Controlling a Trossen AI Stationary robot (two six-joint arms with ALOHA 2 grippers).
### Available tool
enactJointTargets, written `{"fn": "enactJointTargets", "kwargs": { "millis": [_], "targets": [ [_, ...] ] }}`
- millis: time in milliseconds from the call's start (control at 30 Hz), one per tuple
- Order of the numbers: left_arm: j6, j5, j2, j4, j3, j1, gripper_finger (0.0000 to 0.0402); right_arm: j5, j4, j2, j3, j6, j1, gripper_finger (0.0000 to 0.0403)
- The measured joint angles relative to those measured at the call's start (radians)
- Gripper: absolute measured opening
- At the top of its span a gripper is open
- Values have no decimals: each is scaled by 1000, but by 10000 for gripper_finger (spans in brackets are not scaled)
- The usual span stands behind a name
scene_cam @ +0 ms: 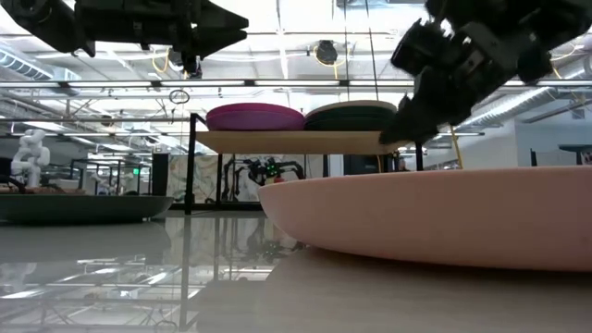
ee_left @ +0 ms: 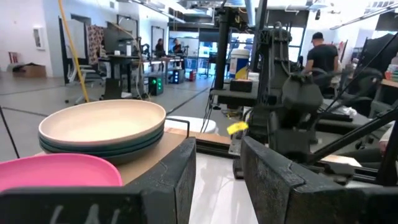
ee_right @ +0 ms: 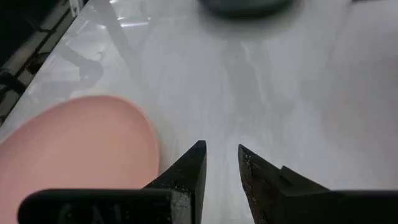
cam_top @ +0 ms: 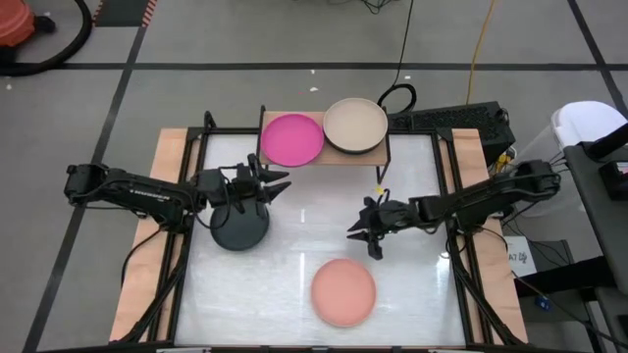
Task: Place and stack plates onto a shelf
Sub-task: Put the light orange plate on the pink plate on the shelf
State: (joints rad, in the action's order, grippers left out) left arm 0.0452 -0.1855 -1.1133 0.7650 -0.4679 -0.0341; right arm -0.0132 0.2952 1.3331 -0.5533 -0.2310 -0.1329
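On the shelf (cam_top: 294, 165): magenta plate (cam_top: 291, 139) beside beige-topped stack (cam_top: 355, 125). On the surface (cam_top: 294, 255): charcoal plate (cam_top: 239, 227), peach plate (cam_top: 343, 291). Left end effector (cam_top: 280, 181) and right end effector (cam_top: 361, 241) both empty, fingers slightly parted.

From my remote station I see an orange vacuum (cam_top: 20, 27) at upper left and a yellow cable (cam_top: 478, 44) at upper right.
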Motion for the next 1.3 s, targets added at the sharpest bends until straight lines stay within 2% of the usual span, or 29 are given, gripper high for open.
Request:
{"fn": "enactJointTargets", "kwargs": {
  "millis": [333, 567, 700, 900, 1033, 1300],
  "targets": [
    [10, 0, 0, -3, 0, 0, 131, -93, 168, 203, 1, -83, -7, 77],
    [6, -1, 0, -4, 0, 0, 131, -100, 180, 220, 1, -90, -32, 78],
    [-8, -1, 0, -4, 0, 0, 131, -164, 198, 220, 1, -71, -63, 85],
    [-14, -1, 0, -5, 0, 0, 131, -171, 88, 220, -57, -71, -93, 111],
    [-12, -1, 0, -5, 0, 0, 131, -135, 16, 220, -93, -63, -93, 129],
    [-7, -1, 0, -5, 0, 0, 131, -117, -1, 220, -95, -80, -85, 144]
  ]
}}
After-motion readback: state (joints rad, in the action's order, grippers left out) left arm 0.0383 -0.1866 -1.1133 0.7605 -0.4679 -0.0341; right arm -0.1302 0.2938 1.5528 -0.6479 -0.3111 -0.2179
